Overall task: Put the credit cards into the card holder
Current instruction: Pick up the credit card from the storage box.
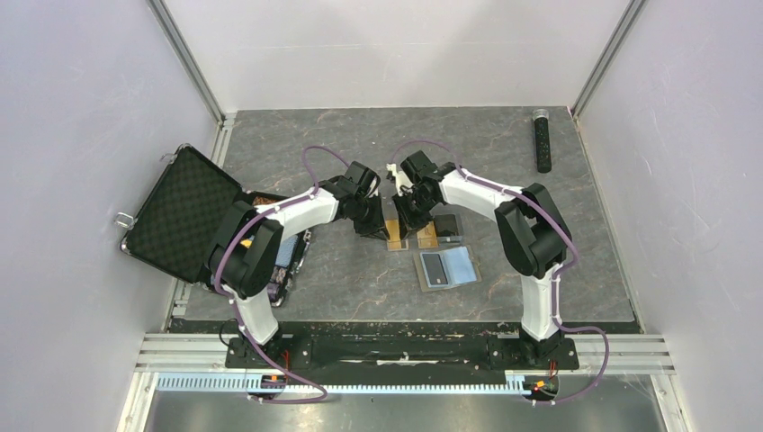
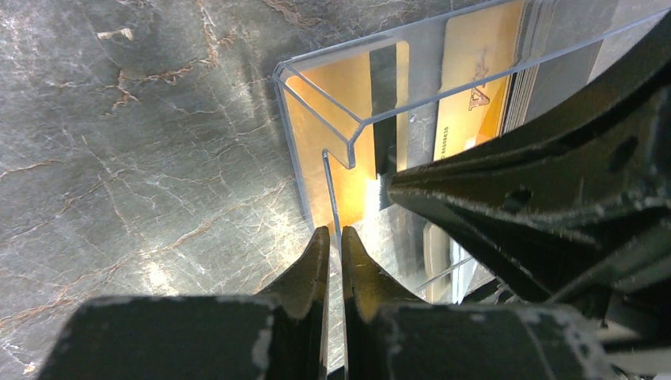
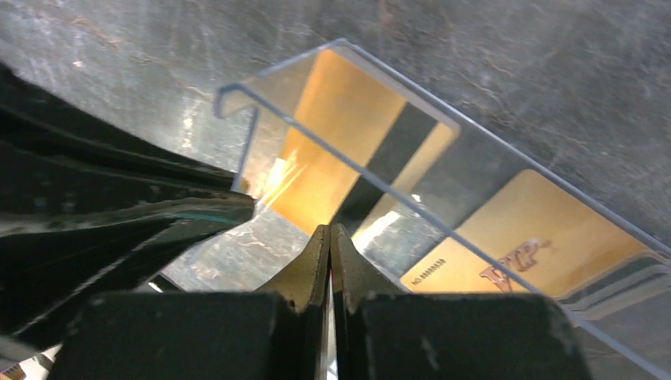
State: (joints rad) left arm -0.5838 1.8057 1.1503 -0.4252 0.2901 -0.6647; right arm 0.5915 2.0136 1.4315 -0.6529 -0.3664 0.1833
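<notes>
left gripper [image 2: 334, 237]: clamped on a thin upright wall of the clear plastic box [image 2: 354, 142], fingers almost meeting
right gripper [image 3: 329, 231]: tips pressed together just over a gold card's black stripe; impossible to tell whether anything thin is pinched
credit cards [image 2: 475, 71]: orange-gold, lying inside the clear plastic box, one stripe side up, another printed side up, more stacked beside it
card holder [image 1: 447, 268]: spread open on the table [image 1: 360, 288], light blue inside showing, near the box on the arm-base side, apart from both grippers
black case [image 1: 180, 211]: open at the table's left edge
</notes>
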